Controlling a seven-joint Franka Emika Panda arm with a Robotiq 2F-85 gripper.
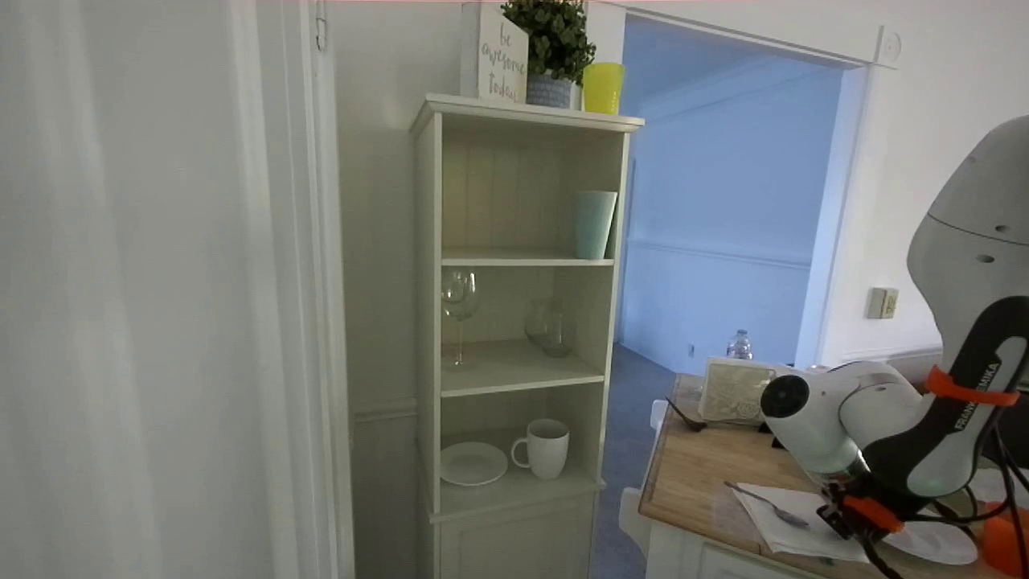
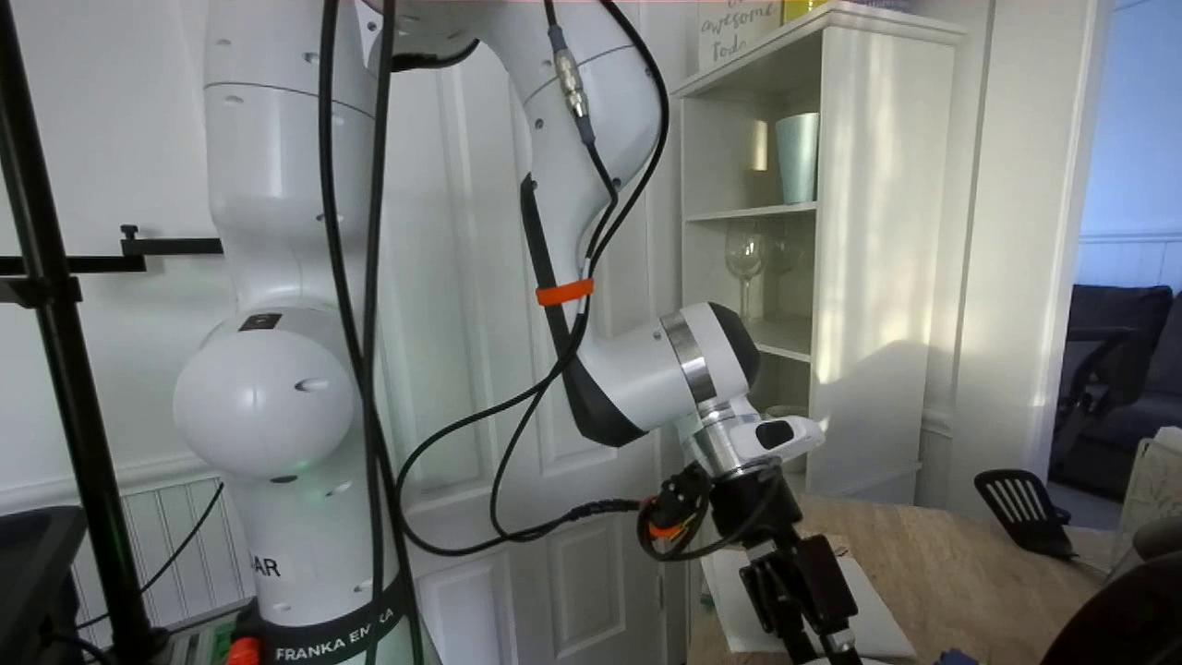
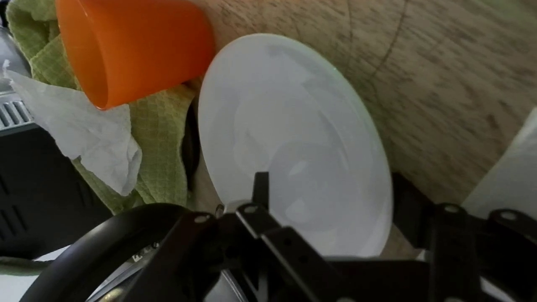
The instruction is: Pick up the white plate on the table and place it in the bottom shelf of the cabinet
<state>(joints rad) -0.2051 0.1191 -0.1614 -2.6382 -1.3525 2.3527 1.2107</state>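
The white plate (image 3: 293, 138) lies on the wooden table (image 3: 440, 92), filling the middle of the wrist view; it also shows at the lower right of an exterior view (image 1: 936, 543). My gripper (image 3: 329, 188) is open at its near part. One finger (image 3: 261, 188) reaches over the plate's face, the other (image 3: 413, 214) stands just outside the rim, so the rim is between them. Whether either touches it I cannot tell. The cream-white cabinet (image 2: 886, 231) stands beyond the table. Its bottom shelf (image 1: 514, 494) carries another white plate (image 1: 474, 464) and a white mug (image 1: 548, 450).
An orange cup (image 3: 155, 50) lies against the plate on a green cloth (image 3: 163, 142). A dark pan-like rim (image 3: 105, 243) is close to the left finger. A spoon (image 1: 772, 507) rests on white paper (image 1: 812, 535). Glasses (image 1: 460, 297) occupy a higher shelf.
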